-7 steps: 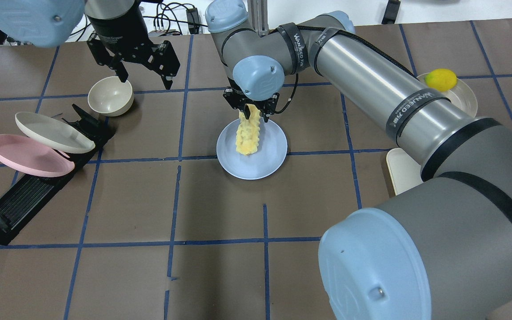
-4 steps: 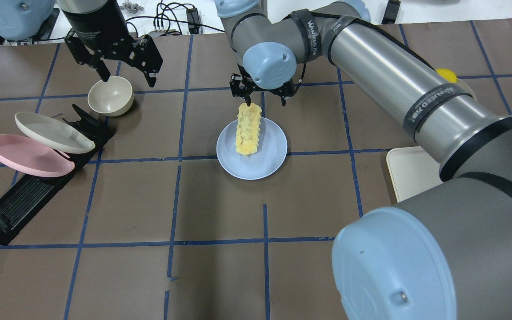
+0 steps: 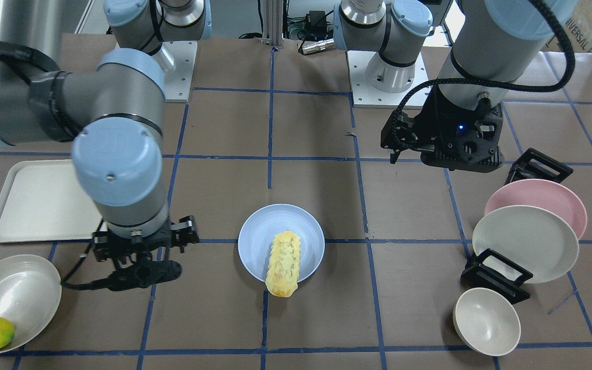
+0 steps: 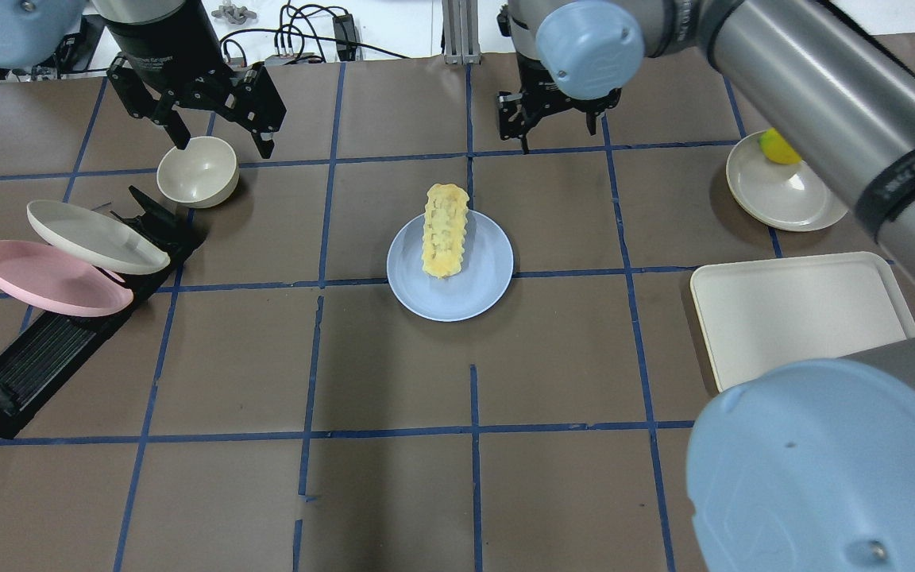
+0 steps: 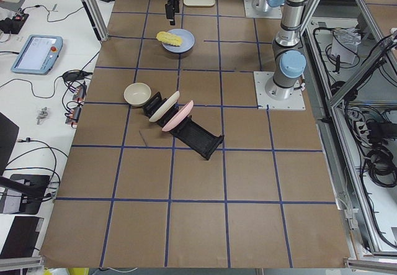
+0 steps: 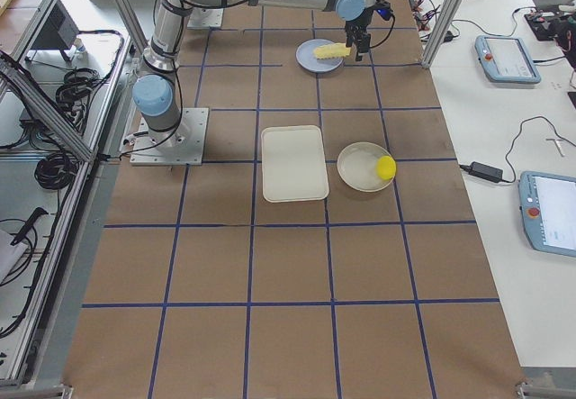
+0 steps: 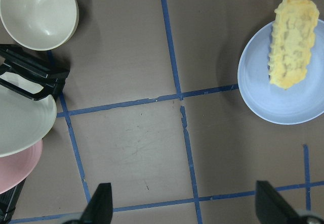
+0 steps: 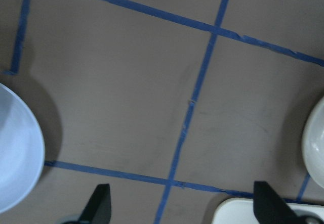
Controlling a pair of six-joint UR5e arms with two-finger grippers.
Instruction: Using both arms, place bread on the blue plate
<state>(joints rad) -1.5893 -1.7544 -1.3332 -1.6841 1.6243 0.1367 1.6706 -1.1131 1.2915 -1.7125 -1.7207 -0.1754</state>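
Note:
The bread lies on the blue plate at the table's middle, its far end sticking out over the rim. It also shows in the front view on the plate, and in the left wrist view. My right gripper is open and empty, beyond the plate and to its right, apart from the bread. My left gripper is open and empty, hanging high over bare table between the dish rack and the plate. The right wrist view shows the plate's edge.
A black dish rack at the left holds a cream plate and a pink plate. A white tray lies at the right. Beyond it a cream plate holds a lemon.
My right gripper has let go of the bread's far end, opened, and moved away to the far right. The bread now rests on the plate. My left gripper drew back slightly.

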